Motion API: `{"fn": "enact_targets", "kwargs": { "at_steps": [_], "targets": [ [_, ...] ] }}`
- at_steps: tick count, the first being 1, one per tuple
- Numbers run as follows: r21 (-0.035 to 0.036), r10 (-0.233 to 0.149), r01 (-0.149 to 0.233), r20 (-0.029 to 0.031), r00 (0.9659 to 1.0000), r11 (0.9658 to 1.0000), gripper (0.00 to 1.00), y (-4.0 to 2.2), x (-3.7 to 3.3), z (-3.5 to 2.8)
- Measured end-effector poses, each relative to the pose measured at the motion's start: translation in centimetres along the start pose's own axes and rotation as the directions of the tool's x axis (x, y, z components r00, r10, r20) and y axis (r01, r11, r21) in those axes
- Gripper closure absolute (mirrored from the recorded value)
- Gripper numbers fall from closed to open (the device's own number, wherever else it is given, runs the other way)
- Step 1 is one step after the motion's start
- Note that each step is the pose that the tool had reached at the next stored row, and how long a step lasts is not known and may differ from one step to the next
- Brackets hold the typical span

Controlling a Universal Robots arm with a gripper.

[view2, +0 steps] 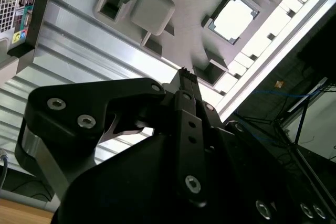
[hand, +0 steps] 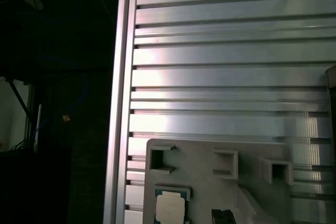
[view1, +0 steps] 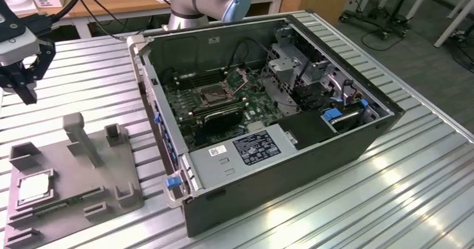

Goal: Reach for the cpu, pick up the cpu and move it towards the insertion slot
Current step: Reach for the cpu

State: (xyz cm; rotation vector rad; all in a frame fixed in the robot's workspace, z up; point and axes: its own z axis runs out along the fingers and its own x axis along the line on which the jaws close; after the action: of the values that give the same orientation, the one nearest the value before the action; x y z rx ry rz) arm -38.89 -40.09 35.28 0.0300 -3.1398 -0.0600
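The black pincer [view1: 22, 91] hangs empty, fully shut. The flat silvery square cpu [view1: 35, 189] lies well below, in a grey plastic tray [view1: 89, 177].

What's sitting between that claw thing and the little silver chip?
In the exterior view, bare ribbed table, then a raised block on the grey tray. The gripper hangs over the table, apart from the cpu, which lies in the tray.

End effector [view1: 26, 95] aloft, tips downward
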Motion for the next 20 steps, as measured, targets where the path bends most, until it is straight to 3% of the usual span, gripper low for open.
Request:
{"fn": "enact_targets", "kwargs": {
  "at_steps": [20],
  "targets": [
    [0.0, 0.0, 0.0, -0.0001, 1.0, 1.0, 0.9, 0.0, 0.15, 0.01]
  ]
}}
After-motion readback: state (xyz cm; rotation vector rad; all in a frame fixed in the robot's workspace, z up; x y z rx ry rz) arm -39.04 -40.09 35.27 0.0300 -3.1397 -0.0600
